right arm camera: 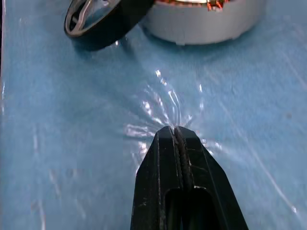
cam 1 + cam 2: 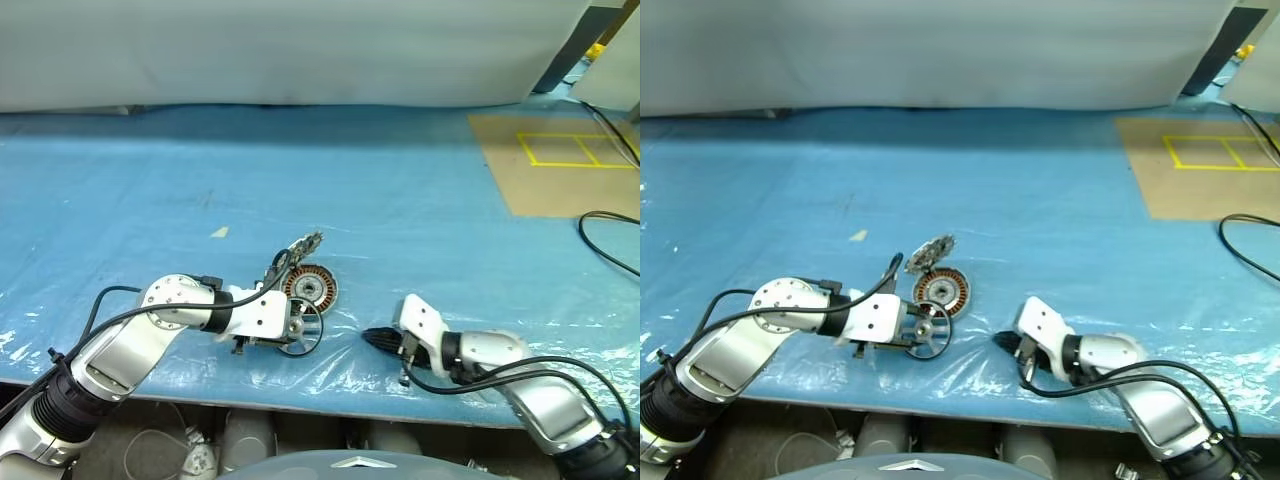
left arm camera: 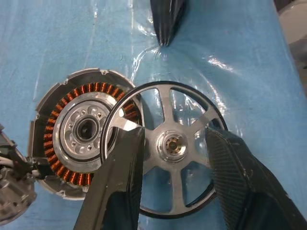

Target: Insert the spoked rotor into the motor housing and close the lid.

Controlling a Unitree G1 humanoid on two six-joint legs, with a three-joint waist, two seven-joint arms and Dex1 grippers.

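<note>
Blue plastic-covered table [image 2: 400,190], white backdrop behind. Left gripper [image 3: 175,158] straddles the spoked rotor [image 3: 165,148], fingers on either side of the hub, gripping it. Rotor rim overlaps the edge of the motor housing [image 3: 79,129], windings exposed. Lid [image 2: 930,250] sits tilted just behind the housing. Right gripper [image 1: 176,136] fully closed, empty, tips on the plastic near the housing.

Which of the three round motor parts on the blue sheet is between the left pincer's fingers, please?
The spoked rotor, the open wheel with silver spokes; the copper-wound motor housing lies beside it, the lid beyond.
</note>
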